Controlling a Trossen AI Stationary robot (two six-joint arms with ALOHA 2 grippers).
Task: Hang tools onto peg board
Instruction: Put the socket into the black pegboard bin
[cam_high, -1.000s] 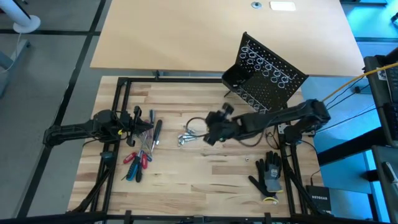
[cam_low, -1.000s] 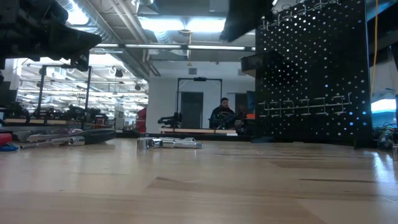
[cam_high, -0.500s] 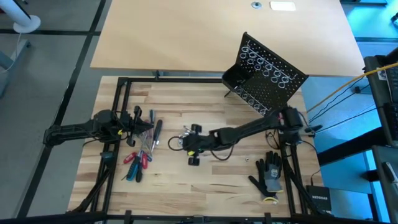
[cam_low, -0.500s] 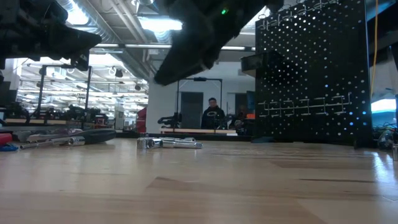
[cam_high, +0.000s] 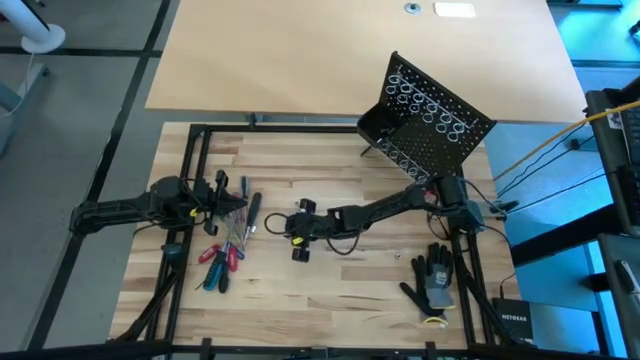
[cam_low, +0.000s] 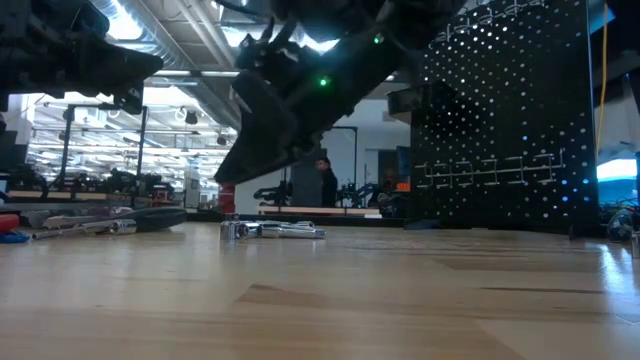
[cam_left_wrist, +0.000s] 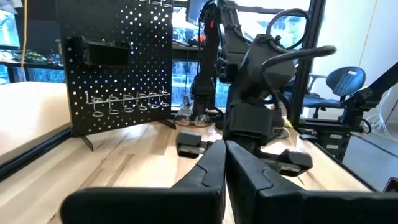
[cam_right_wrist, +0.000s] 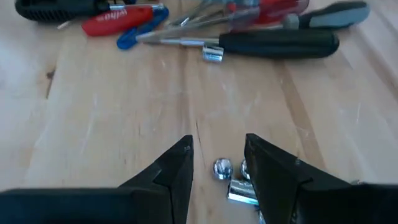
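Note:
The tools (cam_high: 228, 245) lie loose on the table's left half: screwdrivers with red (cam_right_wrist: 115, 23), blue and black handles (cam_right_wrist: 280, 42). Small silver bits (cam_right_wrist: 222, 168) lie on the wood right of them and show in the low view as silver bits (cam_low: 272, 230). My right gripper (cam_right_wrist: 217, 149) hangs open just above the bits, slanting down toward the table's left, a finger on either side, touching nothing. In the high view my right gripper (cam_high: 290, 228) covers them. My left gripper (cam_left_wrist: 224, 163) is shut and empty at the table's left, by the tools. The peg board (cam_high: 425, 120) stands at the far right on thin legs.
A black-and-grey work glove (cam_high: 432, 280) lies near the right front. A black frame (cam_high: 190, 180) runs round the wooden tabletop. The wood between the silver bits and the glove is bare. A person (cam_low: 325, 185) shows far off in the room behind.
My right gripper has come down and moved toward the table's left edge, tipping its fingers downward and rolling a little. It now hangs low over the silver bits. The tools and bits have not moved.

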